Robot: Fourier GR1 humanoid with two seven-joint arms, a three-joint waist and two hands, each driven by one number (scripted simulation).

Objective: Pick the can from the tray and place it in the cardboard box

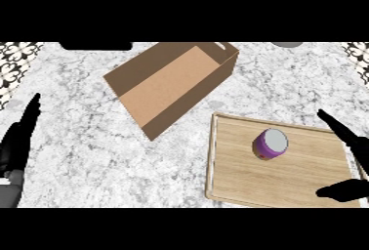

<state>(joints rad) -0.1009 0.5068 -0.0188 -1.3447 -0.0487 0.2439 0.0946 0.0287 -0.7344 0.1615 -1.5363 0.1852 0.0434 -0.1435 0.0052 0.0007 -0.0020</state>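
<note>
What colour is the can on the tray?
The can has a purple body and a pale grey top, seen in the head view.

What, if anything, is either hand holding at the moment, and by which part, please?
Nothing is held. The can stands untouched on the tray; the right hand is open beside it, and the left hand rests open at the left edge.

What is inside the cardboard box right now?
Nothing shows inside the cardboard box: only its bare brown floor and walls. The can is on the tray. The box's right inner wall is hidden.
</note>
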